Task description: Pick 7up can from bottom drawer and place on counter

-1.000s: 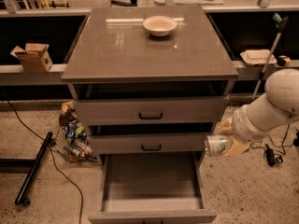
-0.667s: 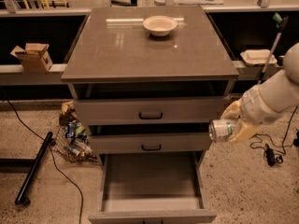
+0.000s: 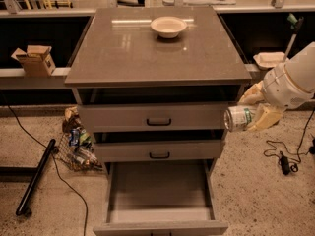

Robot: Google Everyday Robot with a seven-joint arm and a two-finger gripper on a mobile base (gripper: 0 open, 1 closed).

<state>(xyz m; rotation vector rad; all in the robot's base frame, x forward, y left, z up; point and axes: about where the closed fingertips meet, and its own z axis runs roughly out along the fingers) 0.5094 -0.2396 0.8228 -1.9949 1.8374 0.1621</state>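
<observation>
In the camera view, the gripper (image 3: 254,109) sits at the right edge of the frame, beside the cabinet's right side and level with the upper drawer front (image 3: 158,117), below the white rounded arm (image 3: 294,80). Its cream-coloured fingers (image 3: 264,119) are clenched on the 7up can (image 3: 237,118), which lies on its side in the air with one shiny end facing left, just off the cabinet's right edge and below the level of the counter (image 3: 147,53). The counter fills the upper middle of the frame, and a cream bowl (image 3: 168,26) stands near its far edge. Under the lower drawer front (image 3: 159,151), the bottom drawer (image 3: 160,188) is pulled out at the bottom centre, its flat gray floor bare. At the left, a cardboard box (image 3: 34,59) rests on a pale ledge, a heap of wrappers (image 3: 76,145) lies on the speckled floor against the cabinet, and a black pole (image 3: 35,176) slants across the lower left.
</observation>
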